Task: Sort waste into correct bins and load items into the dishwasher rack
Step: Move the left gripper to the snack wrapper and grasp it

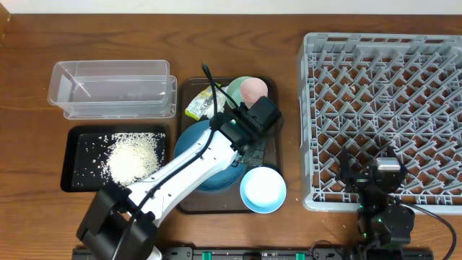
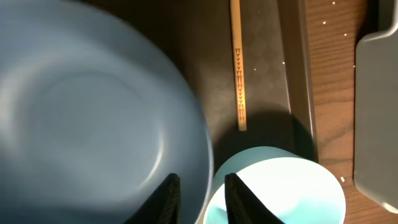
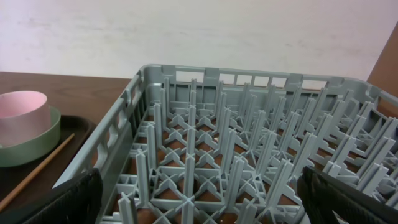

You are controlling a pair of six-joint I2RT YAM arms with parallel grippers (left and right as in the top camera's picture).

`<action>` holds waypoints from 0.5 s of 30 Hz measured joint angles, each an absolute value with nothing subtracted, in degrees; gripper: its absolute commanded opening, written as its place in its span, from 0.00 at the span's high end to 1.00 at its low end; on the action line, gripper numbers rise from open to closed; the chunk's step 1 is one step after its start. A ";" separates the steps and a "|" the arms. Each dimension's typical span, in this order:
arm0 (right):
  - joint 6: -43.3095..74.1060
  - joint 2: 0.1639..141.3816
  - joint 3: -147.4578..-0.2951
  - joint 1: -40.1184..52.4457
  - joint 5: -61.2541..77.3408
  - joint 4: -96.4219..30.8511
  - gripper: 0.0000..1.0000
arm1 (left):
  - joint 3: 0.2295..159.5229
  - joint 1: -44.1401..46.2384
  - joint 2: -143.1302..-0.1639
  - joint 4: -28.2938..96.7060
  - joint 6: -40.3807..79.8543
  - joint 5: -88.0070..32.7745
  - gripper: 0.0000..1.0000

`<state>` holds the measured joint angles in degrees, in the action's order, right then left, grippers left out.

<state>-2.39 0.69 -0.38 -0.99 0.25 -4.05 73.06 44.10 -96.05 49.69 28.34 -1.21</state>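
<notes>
My left gripper is partly open over the right rim of the large dark-blue dish, which is on the brown tray. The small light-blue bowl sits right beside that rim. The thin wooden stick lies on the tray beyond. The pale-pink cup stands in the mint-green bowl. The crumpled wrapper lies beside them. Rice is heaped in the black tray. My right gripper is open and empty over the grey rack.
The clear tub stands behind the black tray and holds nothing I can see. The brown serving tray holds the dishes. A few stray rice grains lie on the wooden table between the tray and the rack.
</notes>
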 measured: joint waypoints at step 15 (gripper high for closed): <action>-2.39 0.69 -0.38 -0.99 0.25 -4.05 0.01 | 73.10 39.64 -83.88 47.75 28.49 7.79 0.28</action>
<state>-2.39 0.69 -0.38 -0.99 0.25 -4.05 73.10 39.64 -83.88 47.75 28.49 7.79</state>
